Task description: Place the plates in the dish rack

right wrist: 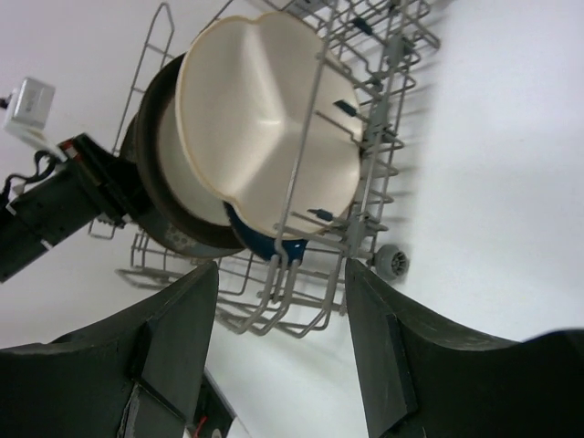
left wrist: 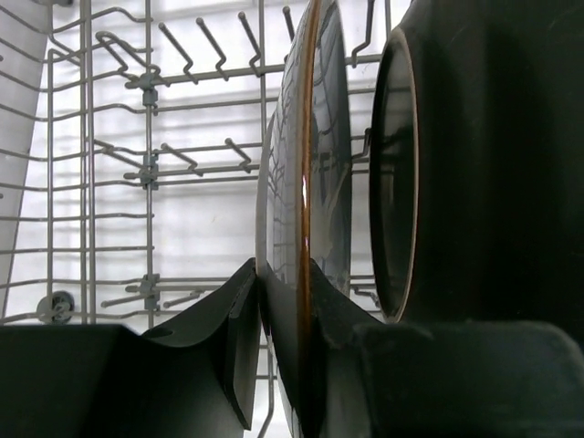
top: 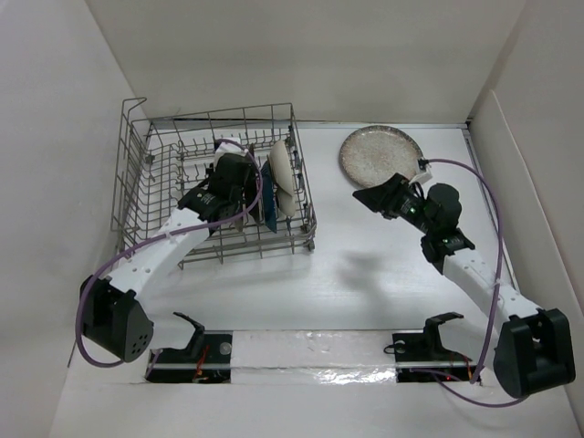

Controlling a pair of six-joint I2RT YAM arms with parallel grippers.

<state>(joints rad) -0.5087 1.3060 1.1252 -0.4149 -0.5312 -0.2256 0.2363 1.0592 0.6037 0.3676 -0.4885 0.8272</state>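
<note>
The left claw (left wrist: 283,301) is clamped on the lower rim of a glossy plate (left wrist: 306,182), held on edge inside the rack (top: 132,173) in the upper left of the overhead view. Just to its right in the left wrist view stands a dark plate (left wrist: 474,164), close but seemingly not touching.

To finish this placement well, keep the plate upright and lower it straight down so its bottom edge drops between two tines (left wrist: 196,155) without swinging into the dark plate. The bottom edge is hidden behind the fingers, so it may or may not be seated yet. Let go only once the wires carry it.

A cream sectioned plate (right wrist: 274,137) and a blue dish (right wrist: 265,245) stand at the rack's right end. The right claw (top: 376,193) hangs with fingers apart and empty near the speckled plate (top: 380,155), which lies flat on the table (top: 365,274) at upper right, not yet loaded.
</note>
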